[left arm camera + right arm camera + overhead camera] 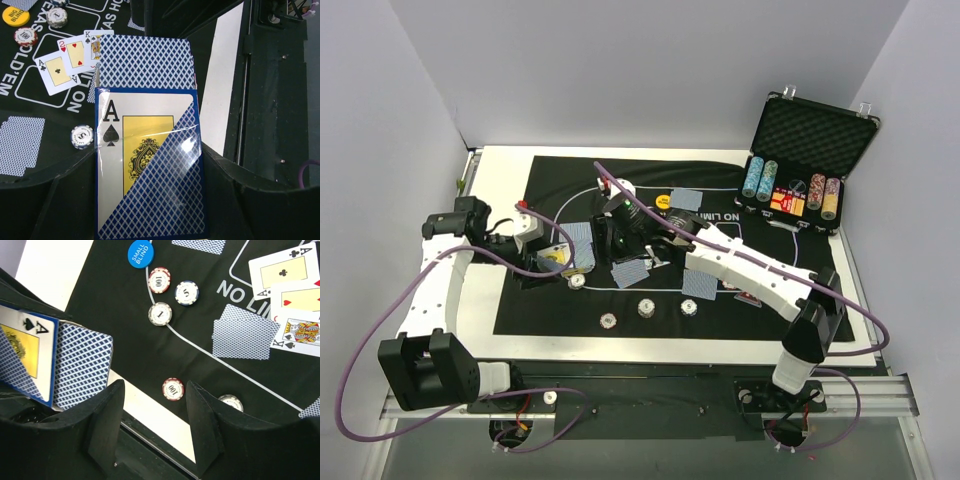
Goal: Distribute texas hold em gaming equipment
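Observation:
My left gripper (150, 156) is shut on a card box (150, 165) that shows an ace of spades and a blue pattern. A blue-backed deck (145, 62) sticks out beyond the box. In the top view this gripper (542, 250) is over the mat's left edge. My right gripper (155, 390) is open and empty above a red-edged 100 chip (173, 389). It hovers beside the box (25, 355) and reaches to the mat's centre-left (610, 245). Three face-up cards (290, 295) and a blue-backed card pair (245, 338) lie on the mat.
The black mat (770, 325) holds a blue small-blind disc (140, 253), a yellow big-blind disc (15, 15) and loose chips (646, 307). An open black case (815, 130) with tall chip columns (760, 178) stands at the back right.

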Tool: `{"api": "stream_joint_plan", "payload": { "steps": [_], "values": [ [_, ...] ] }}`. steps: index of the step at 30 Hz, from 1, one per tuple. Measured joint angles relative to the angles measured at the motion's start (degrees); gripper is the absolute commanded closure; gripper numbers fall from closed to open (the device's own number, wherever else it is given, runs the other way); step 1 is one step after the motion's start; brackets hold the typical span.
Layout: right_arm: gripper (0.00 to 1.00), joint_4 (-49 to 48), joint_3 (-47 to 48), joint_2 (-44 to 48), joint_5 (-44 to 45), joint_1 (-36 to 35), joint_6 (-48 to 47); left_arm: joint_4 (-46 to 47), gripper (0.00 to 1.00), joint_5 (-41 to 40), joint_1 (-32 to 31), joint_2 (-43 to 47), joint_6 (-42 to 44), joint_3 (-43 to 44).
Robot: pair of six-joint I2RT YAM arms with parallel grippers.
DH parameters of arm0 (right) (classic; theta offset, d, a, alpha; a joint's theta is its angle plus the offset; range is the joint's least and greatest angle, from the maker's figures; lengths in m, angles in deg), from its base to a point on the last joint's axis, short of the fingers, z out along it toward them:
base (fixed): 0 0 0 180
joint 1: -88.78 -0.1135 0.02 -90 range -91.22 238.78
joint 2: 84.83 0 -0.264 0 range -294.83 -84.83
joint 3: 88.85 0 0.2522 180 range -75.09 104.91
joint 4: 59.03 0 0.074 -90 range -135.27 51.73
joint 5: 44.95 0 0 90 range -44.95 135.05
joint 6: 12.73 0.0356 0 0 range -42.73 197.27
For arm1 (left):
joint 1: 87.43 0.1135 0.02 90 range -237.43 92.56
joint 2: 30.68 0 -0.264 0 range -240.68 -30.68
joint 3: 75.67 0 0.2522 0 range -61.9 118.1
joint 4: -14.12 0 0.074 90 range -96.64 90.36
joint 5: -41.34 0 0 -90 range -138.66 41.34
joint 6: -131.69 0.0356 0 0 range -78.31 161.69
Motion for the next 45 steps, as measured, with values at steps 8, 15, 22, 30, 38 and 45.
{"api": "stream_joint_plan", "payload": {
  "steps": [8, 15, 22, 30, 38, 45],
  "values": [
    [0.53, 0.0, 0.8, -1.3, -0.5, -0.4, 0.1, 0.0, 1.0, 0.1, 0.0, 0.0, 1.6, -1.3],
    [0.52, -0.2, -1.1, -2.1, -0.4, 0.2, 0.1, 0.1, 1.0, -0.1, 1.8, 0.1, 7.1, -5.9],
    [0.52, 0.0, -10.1, 3.1, 0.4, 5.4, 0.1, 0.0, 1.0, -0.4, 6.4, -3.1, 15.0, -9.7],
    [0.52, -0.4, -14.5, 11.0, 1.4, 10.1, 0.3, 0.3, 0.99, -2.9, 11.8, -15.6, 23.9, -10.6],
    [0.52, -0.9, -15.9, 11.7, 1.3, 12.2, 0.5, 0.5, 0.31, -4.4, 13.1, -23.4, 26.4, -9.2],
    [0.52, -0.9, -16.3, 12.8, 0.8, 15.3, 1.4, 0.7, 0.15, -4.3, 13.1, -23.1, 27.4, -8.5]
  ]
}}
